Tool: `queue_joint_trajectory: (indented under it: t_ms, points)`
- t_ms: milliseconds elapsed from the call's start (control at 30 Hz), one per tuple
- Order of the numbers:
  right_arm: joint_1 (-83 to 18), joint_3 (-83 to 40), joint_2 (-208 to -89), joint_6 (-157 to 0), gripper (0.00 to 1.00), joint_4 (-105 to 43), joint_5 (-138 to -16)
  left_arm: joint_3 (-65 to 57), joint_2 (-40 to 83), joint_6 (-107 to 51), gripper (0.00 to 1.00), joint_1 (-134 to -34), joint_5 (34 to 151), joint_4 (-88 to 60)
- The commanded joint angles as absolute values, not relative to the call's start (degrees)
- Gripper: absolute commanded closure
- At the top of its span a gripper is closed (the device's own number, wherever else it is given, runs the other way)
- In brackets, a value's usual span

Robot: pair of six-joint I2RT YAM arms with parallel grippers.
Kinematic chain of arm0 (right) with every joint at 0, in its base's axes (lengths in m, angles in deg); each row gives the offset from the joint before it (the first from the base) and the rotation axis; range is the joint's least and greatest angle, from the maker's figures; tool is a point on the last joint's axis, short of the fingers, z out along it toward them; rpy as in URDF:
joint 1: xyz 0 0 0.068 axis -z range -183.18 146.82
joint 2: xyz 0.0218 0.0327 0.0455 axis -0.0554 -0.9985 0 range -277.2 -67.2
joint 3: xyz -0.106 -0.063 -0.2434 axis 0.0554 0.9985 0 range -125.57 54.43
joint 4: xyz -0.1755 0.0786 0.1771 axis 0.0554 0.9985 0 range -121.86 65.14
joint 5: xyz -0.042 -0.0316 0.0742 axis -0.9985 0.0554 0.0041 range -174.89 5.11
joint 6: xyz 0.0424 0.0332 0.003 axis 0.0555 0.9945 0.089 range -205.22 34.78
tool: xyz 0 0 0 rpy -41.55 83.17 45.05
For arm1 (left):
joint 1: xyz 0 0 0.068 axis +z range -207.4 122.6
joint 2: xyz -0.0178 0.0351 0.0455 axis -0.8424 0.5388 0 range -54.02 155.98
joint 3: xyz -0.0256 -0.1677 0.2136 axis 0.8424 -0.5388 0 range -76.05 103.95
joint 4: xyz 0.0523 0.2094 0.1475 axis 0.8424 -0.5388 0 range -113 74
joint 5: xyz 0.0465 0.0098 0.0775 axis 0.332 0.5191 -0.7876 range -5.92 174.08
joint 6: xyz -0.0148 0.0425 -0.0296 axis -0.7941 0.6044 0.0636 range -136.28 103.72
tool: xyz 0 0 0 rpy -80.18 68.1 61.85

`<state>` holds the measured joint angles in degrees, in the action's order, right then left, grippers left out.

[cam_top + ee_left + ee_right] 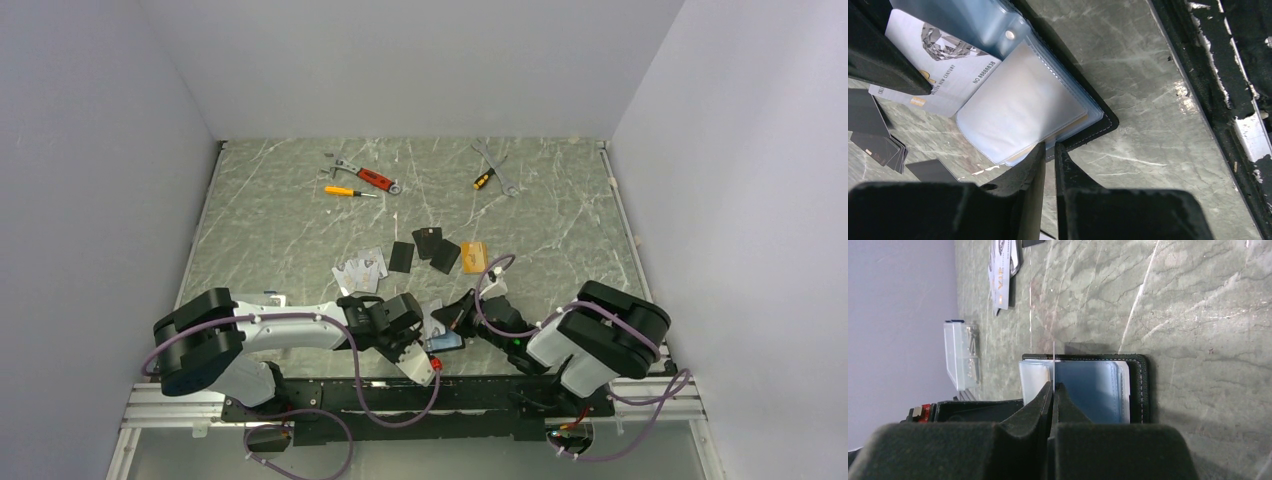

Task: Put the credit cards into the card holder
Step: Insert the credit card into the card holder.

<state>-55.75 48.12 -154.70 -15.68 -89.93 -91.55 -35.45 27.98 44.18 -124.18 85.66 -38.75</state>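
Risks losing the silver card (1054,357) clamped in right fingers (1040,401); left fingers (1032,172) barely apart at card holder (1106,123) edge.

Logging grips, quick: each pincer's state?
Left pincer: almost closed at the card holder edge; hold cannot be told.
Right pincer: closed on a silver card.

Left gripper (1049,146) ajar, right gripper (1053,385) closed
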Motion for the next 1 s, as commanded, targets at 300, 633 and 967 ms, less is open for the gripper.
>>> queue_joint_trajectory:
  t_ms: [300,633,967]
  points:
    - [-57.2,52.3,-156.4,-10.6,1.0,-101.6,-93.5,-36.3,30.0,41.4,0.89,-125.6,88.2,-40.6]
    - [-58.4,51.9,-157.3,-10.6,1.0,-103.3,-93.5,-35.5,30.9,39.7,0.91,-125.8,87.6,-41.4]
    - [-58.4,52.0,-160.4,-9.5,1.0,-104.5,-92.7,-34.9,31.1,38.4,0.94,-125.8,87.2,-41.4]
